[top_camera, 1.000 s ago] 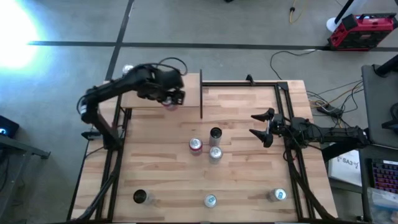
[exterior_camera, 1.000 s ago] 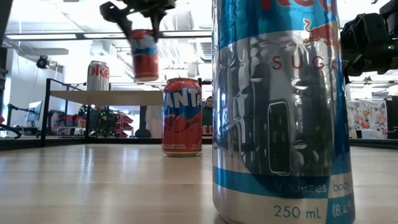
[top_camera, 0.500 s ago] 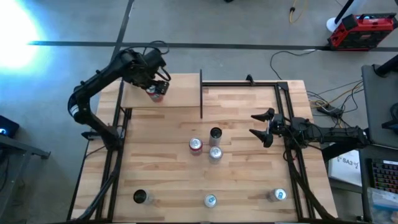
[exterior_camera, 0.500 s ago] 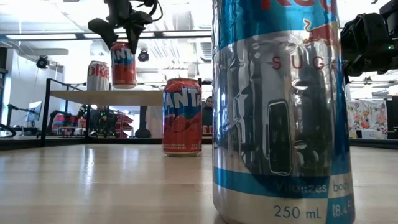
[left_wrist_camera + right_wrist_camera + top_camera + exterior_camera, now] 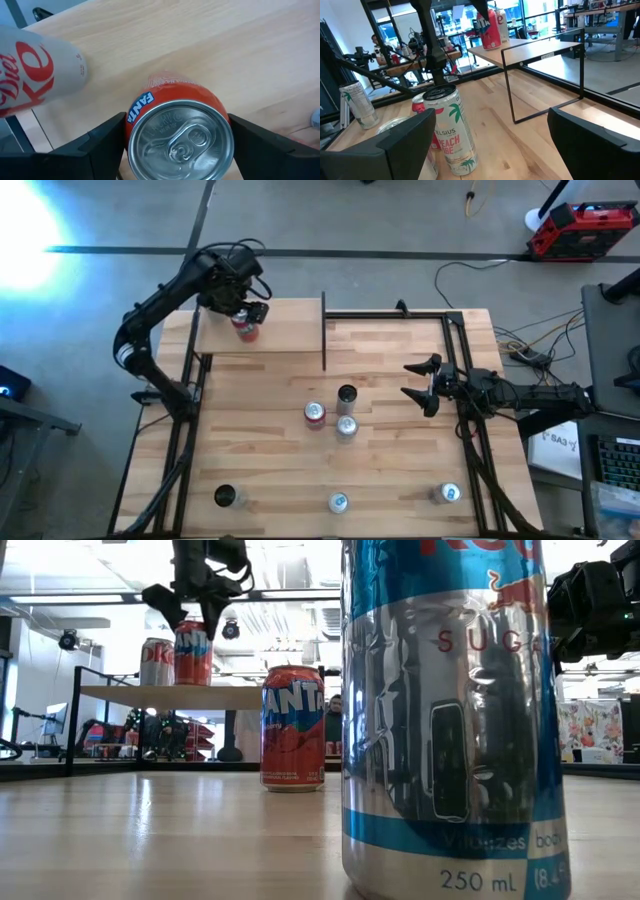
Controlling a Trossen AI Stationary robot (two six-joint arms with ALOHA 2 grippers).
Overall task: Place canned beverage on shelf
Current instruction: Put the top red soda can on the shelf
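L gripper (image 5: pixel 245 317) clamped on orange Fanta can (image 5: pixel 179 134) over shelf (image 5: pixel 290 328), beside Diet Coke can (image 5: pixel 35 67). R gripper (image 5: pixel 420 382) spread open, idle at table's (image 5: pixel 400 470) right edge.

I read "FANTA" on the orange can (image 5: pixel 179 135) in my left wrist view, and "ANTA" on the second orange can (image 5: pixel 292 727) on the table. Silver can (image 5: pixel 35 72) beside it: "Diet", "ke". Blue-silver can (image 5: pixel 445 720) up close in the low view: "SUGA", "250 mL". White can (image 5: pixel 451 127) in my right wrist view: "ELSIUS", "PEACH".
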